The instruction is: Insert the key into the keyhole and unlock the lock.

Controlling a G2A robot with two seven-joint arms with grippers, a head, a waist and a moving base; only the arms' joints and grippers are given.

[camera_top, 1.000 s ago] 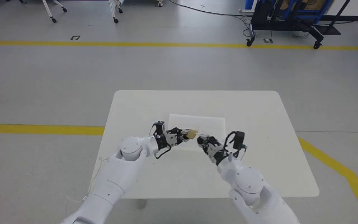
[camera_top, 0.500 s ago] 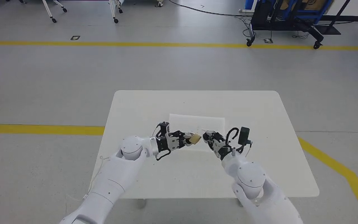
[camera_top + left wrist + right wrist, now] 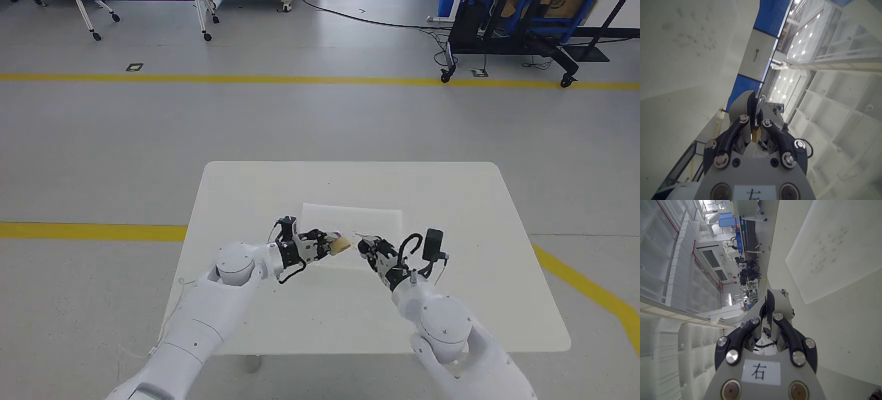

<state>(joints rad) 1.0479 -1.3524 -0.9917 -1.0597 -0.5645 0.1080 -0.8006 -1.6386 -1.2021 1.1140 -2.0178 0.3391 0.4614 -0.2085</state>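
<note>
A brass padlock [image 3: 340, 243] with a silver shackle [image 3: 760, 105] is held above the table's middle, and my left gripper [image 3: 322, 243] is shut on it. In the left wrist view the brass body [image 3: 755, 134] sits deep between the fingers [image 3: 740, 106]. My right gripper [image 3: 369, 246] faces the lock from the other side, a short gap away. Its fingers [image 3: 780, 303] are pressed together on a thin dark piece, the key [image 3: 764, 311], which is mostly hidden between the pads.
A white mat [image 3: 352, 215] lies on the white table [image 3: 250, 200] just behind both grippers. The table's near edge runs under the arms. Open grey floor with yellow lines surrounds the table.
The two grippers came close together half a second ago and now stand slightly apart again. The lock has shifted a little to the left, and the right gripper has drawn back.
</note>
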